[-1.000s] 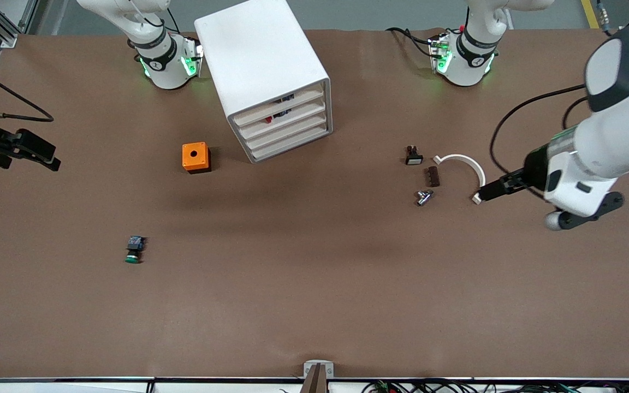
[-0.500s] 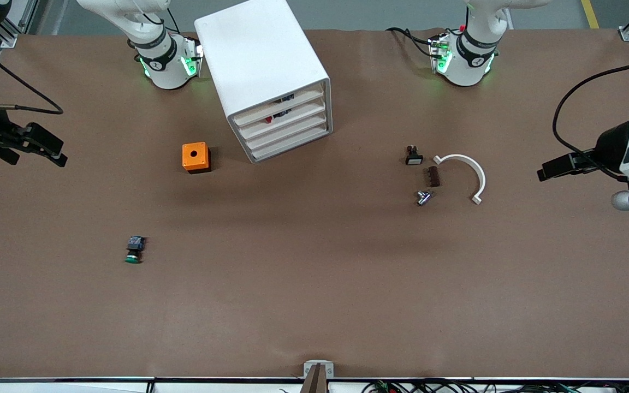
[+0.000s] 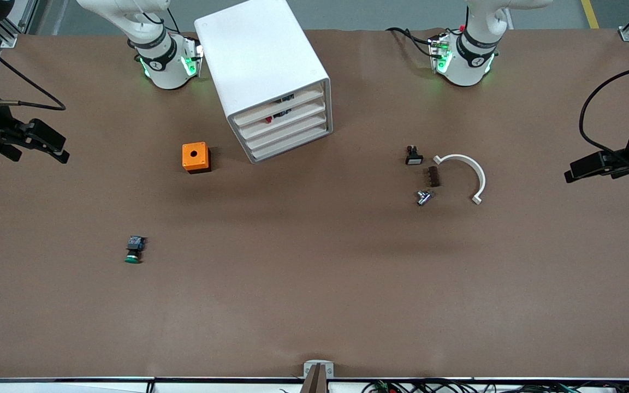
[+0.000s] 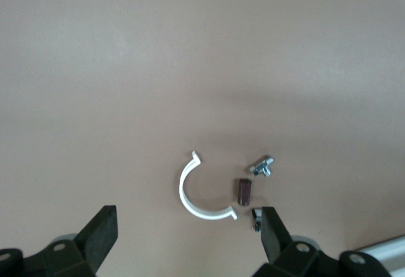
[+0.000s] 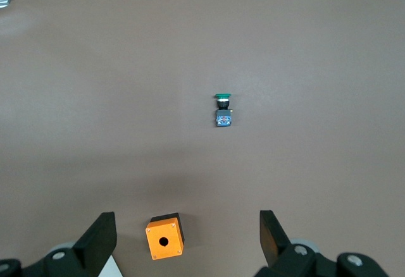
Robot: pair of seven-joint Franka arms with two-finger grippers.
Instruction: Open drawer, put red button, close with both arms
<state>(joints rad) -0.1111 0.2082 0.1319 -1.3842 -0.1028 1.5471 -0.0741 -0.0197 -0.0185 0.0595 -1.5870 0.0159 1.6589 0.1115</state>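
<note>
The white cabinet (image 3: 262,60) stands between the arm bases with all its drawers pushed in. The drawer (image 3: 288,117) is second from the top. A small red and dark thing (image 3: 269,118), seemingly the red button, shows in the gap above its front. My left gripper (image 3: 576,170) is open and empty over the table's edge at the left arm's end; its wrist view shows the jaws wide apart (image 4: 186,236). My right gripper (image 3: 57,148) is open and empty over the right arm's end of the table (image 5: 186,236).
An orange box (image 3: 195,157) sits beside the cabinet, also in the right wrist view (image 5: 165,241). A green-capped button (image 3: 134,250) lies nearer the camera. A white half-ring (image 3: 470,169), a brown block (image 3: 432,176), a metal piece (image 3: 423,197) and a black switch (image 3: 413,156) lie toward the left arm's end.
My left gripper has drawn away from the white half-ring toward the left arm's end of the table. My right gripper has shifted slightly toward the cabinet. Nothing on the table moved.
</note>
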